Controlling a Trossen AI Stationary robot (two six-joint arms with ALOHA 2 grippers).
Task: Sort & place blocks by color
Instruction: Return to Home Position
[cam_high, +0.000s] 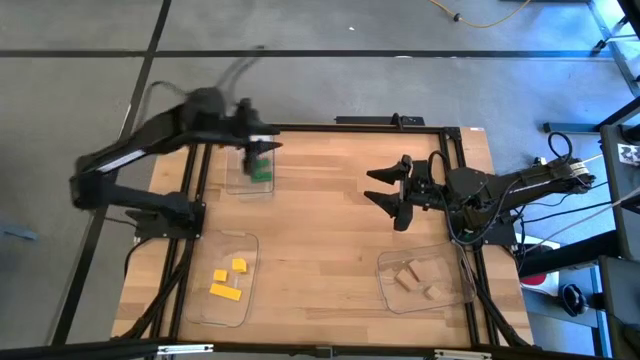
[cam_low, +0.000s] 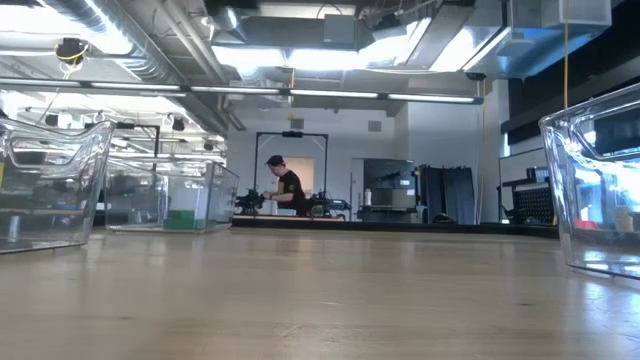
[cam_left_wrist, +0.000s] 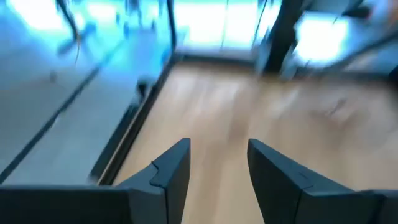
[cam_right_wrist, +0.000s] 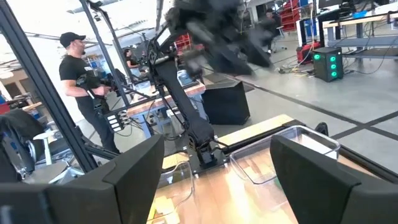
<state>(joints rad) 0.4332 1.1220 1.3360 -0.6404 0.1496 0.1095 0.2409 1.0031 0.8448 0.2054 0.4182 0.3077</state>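
Found green blocks (cam_high: 262, 172) inside top-left clear tray (cam_high: 232, 186), as placed in high view. Found yellow blocks (cam_high: 228, 281) in bottom-left tray (cam_high: 200, 305) and tan blocks (cam_high: 414, 280) in bottom-right tray (cam_high: 386, 268). Located left gripper (cam_left_wrist: 217, 149) high above the table, fingers parted, nothing between them. Located right gripper (cam_high: 375, 186) over bare wood at right-centre of table (cam_high: 320, 240), apart from every tray, fingers spread wide, gripping nothing.
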